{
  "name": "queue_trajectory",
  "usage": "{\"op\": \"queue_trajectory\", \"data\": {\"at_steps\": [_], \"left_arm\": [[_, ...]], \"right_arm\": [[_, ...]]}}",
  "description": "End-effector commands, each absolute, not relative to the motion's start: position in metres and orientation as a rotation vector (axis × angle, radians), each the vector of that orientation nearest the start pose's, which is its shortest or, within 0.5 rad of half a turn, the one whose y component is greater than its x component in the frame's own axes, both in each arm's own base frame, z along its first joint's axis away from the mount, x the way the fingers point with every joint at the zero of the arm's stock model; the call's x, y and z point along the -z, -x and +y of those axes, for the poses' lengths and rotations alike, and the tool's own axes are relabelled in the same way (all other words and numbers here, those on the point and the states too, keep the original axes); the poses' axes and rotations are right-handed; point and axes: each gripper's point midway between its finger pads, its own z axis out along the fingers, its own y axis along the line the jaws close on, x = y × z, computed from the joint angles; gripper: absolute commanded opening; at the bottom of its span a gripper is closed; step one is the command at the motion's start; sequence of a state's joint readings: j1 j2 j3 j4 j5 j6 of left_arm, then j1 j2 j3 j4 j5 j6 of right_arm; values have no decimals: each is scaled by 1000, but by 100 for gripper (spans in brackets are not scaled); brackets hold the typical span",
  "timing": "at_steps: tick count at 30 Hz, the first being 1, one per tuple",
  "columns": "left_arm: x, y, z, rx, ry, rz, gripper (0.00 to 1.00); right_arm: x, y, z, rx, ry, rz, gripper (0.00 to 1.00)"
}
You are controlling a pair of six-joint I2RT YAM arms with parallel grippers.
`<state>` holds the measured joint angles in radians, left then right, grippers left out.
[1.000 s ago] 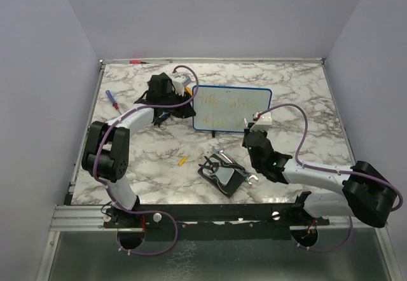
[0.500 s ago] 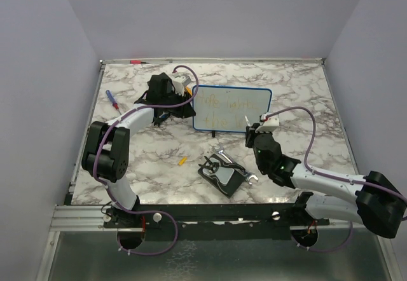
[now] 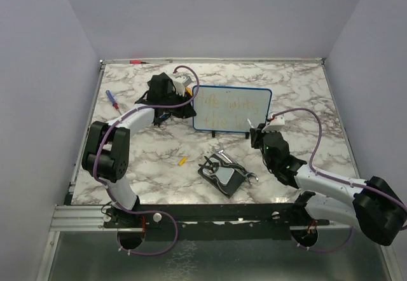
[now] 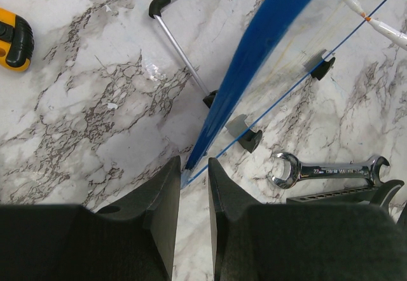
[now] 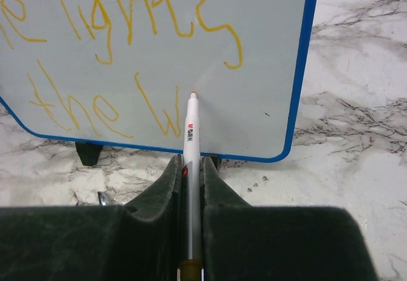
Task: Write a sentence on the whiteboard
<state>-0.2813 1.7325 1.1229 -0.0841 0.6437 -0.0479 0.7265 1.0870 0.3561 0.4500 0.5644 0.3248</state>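
The whiteboard (image 3: pixel 233 110) stands tilted on small black feet at mid-table, and its blue rim (image 5: pixel 299 84) shows in the right wrist view. The sentence (image 5: pixel 137 23) is in orange-yellow strokes: the upper line ends in "lights" and the lower reads "the w". My right gripper (image 5: pixel 192 164) is shut on a white marker (image 5: pixel 191 128). The marker's tip touches the board just right of the "w". My left gripper (image 4: pixel 194 176) is at the board's left edge (image 4: pixel 254 46), its jaws closed around the rim. In the top view it sits by that edge (image 3: pixel 182 98).
A black pad with tools (image 3: pixel 222 173) lies in front of the board. A chrome wrench (image 4: pixel 327 170) lies near it. A blue screwdriver (image 3: pixel 112 102) is at the left, a small yellow piece (image 3: pixel 182 161) lies at front left, and a yellow-black tool (image 4: pixel 13 39) lies beyond the board's stand.
My right arm has swung right along the board's lower edge, carrying the marker rightward. The left arm and the board have not moved.
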Motion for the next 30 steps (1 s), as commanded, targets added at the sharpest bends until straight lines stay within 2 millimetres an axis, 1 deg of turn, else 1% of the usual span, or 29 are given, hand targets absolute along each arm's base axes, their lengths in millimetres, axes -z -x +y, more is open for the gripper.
{"op": "queue_trajectory", "data": {"at_steps": [1,6,9,16,25,30], "left_arm": [[-128,-392,-225,877,-621,2124,25],[-127,-392,-225,878,-621,2126,25],[-128,-392,-226,879,-622,2125,25],[-127,-393,-226,877,-621,2126,25],[-127,-393,-226,878,-621,2126,25],[-128,-393,-226,877,-622,2124,25]], "right_arm": [[-129,-303,162,-280,-30,1805,0],[-129,-306,160,-268,-38,1807,0],[-129,-307,164,-271,-20,1814,0],[-113,-303,165,-273,-8,1868,0],[-93,-300,157,-219,-52,1937,0],[-91,-301,151,-186,-81,1945,0]]}}
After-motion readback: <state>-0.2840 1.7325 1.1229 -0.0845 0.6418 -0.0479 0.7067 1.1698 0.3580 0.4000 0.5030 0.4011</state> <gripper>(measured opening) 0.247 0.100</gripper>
